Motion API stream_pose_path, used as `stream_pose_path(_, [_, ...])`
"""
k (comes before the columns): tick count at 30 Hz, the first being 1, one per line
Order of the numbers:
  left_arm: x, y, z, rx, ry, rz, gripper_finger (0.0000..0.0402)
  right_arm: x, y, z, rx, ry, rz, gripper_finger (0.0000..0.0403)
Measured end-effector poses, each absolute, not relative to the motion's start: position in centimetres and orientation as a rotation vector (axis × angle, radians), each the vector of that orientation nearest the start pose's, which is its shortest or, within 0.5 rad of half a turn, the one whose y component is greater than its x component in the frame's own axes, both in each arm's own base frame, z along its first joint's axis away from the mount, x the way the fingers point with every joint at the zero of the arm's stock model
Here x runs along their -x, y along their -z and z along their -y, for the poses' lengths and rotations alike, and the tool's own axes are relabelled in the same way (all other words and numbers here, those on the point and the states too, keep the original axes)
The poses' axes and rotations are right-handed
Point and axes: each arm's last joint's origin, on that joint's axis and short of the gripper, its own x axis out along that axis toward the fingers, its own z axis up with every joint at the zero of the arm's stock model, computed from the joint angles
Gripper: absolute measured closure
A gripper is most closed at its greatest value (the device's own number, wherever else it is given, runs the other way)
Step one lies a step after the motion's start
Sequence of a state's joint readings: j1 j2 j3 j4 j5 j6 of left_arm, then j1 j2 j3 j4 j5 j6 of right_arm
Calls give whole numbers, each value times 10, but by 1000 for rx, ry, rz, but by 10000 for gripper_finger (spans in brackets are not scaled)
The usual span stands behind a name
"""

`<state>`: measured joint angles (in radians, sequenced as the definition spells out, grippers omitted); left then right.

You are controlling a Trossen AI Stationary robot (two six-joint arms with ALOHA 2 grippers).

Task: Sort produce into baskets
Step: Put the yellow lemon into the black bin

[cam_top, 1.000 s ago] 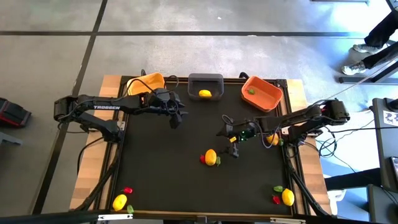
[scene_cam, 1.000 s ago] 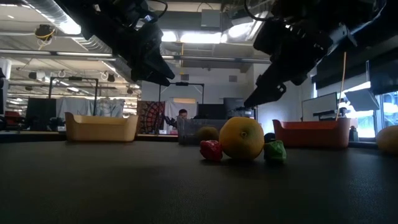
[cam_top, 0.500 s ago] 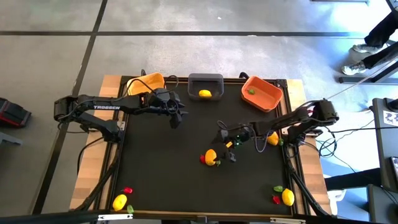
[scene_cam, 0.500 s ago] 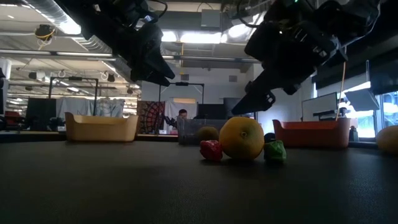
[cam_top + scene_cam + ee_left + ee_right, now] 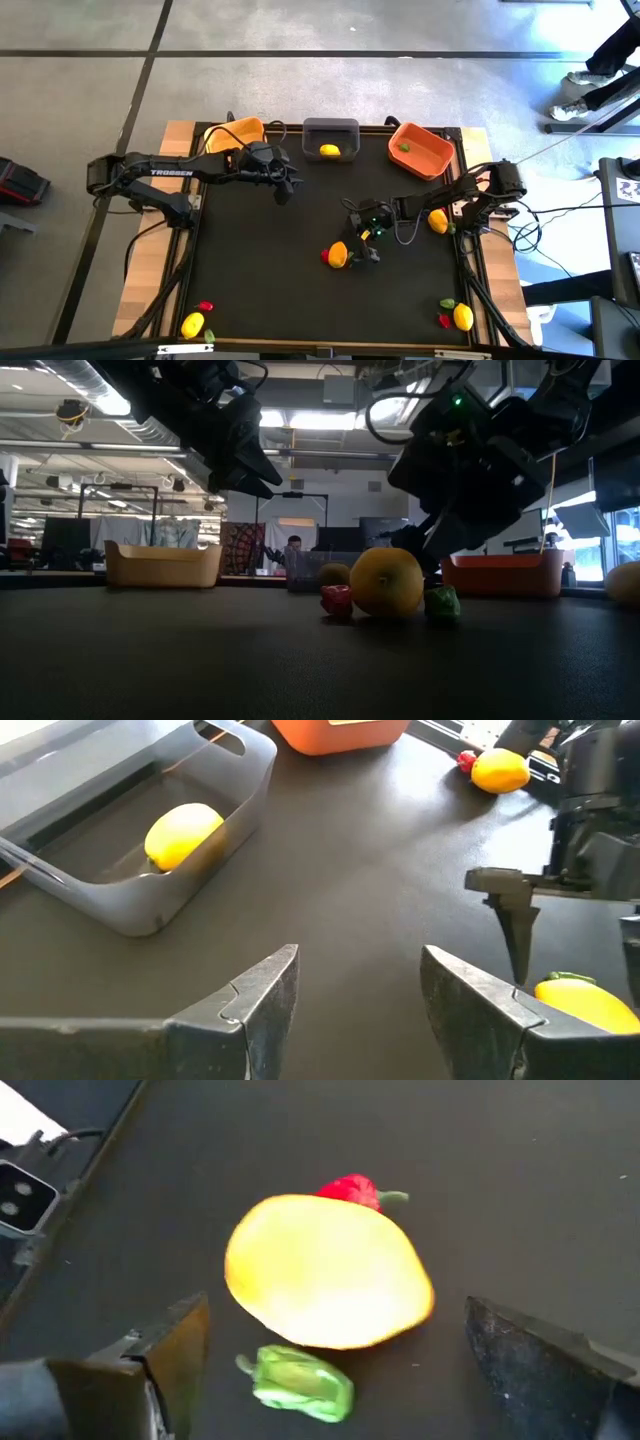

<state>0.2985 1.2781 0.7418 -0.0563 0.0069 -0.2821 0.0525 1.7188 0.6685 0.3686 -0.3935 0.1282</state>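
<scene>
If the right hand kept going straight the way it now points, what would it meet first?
Most likely the yellow lemon in the mat's middle: the right hand hangs open above it, fingers either side. The green piece lies close beside, so a finger might clip that too; depth is unclear.

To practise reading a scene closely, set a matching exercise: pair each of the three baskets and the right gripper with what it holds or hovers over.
Column A
1. yellow-orange basket
2. dark grey basket
3. orange basket
4. right gripper

Column B
a. a small green piece
b. a yellow lemon
c. open over the centre lemon
d. no produce visible

Pairs: 1-d, 2-b, 3-a, 4-c
</scene>
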Motion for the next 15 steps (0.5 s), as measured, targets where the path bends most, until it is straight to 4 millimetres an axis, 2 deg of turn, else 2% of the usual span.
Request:
stream_pose_path(7, [-253,-229,-78,359,-384,-542,198,-310,-117,-14,-253,-377,-670,31])
stream_pose_path(15, [-253,-229,-78,357,-383,-542,198,-311,-117,2,-229,-222,-660,31])
